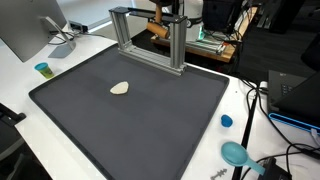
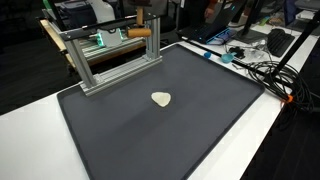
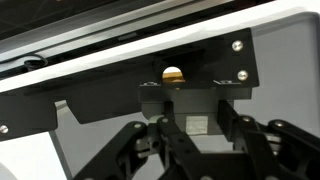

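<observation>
An aluminium frame stands at the far edge of the black mat. A wooden rod hangs below its top bar on an upright stem. My gripper is above the frame's top by that rod. In the wrist view my gripper is shut on a dark block with a small white label, one finger on each side. Just past the block, the round end of a slot shows in a black plate. A cream, pick-shaped piece lies alone on the mat.
A yellow-green cup and a monitor stand beside the mat. A blue cap and a teal scoop lie on the white table. Cables and laptops crowd the table's edge.
</observation>
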You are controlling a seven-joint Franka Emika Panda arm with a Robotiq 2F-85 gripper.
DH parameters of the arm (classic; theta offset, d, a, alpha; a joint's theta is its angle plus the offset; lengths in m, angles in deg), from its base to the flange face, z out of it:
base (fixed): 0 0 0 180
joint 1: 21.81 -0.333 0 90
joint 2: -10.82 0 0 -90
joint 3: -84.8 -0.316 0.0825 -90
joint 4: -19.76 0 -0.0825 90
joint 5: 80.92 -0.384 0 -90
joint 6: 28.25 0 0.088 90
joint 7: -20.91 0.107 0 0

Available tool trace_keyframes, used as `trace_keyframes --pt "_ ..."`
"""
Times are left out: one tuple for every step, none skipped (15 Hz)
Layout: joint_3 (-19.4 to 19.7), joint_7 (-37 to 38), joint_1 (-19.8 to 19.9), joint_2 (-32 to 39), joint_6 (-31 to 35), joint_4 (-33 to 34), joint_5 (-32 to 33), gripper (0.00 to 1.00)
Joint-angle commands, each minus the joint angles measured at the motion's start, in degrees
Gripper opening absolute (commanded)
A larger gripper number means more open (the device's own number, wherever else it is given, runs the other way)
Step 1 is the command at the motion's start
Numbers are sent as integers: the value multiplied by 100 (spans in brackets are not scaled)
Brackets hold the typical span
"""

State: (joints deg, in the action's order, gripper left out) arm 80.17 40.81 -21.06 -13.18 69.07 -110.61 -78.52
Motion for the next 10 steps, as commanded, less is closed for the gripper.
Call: trace_keyframes --pt "22 -100 -121 -86 594 -329 -405 21" --pt "49 -308 -150 -131 934 -493 -374 21" --pt "81 -521 -180 -166 1230 -651 -365 21" --pt "101 -736 -214 -182 1465 -780 -408 21" --pt "120 -943 -243 -199 1568 -896 -465 21" --pt "137 -1099 -261 -221 1613 -1006 -504 21" --pt "150 -1208 -260 -250 1611 -1091 -500 21" --pt "171 -1257 -232 -299 1625 -1149 -470 21" --pt "184 -1272 -200 -330 1657 -1163 -437 21" --pt "197 -1278 -169 -372 1615 -1128 -385 21"
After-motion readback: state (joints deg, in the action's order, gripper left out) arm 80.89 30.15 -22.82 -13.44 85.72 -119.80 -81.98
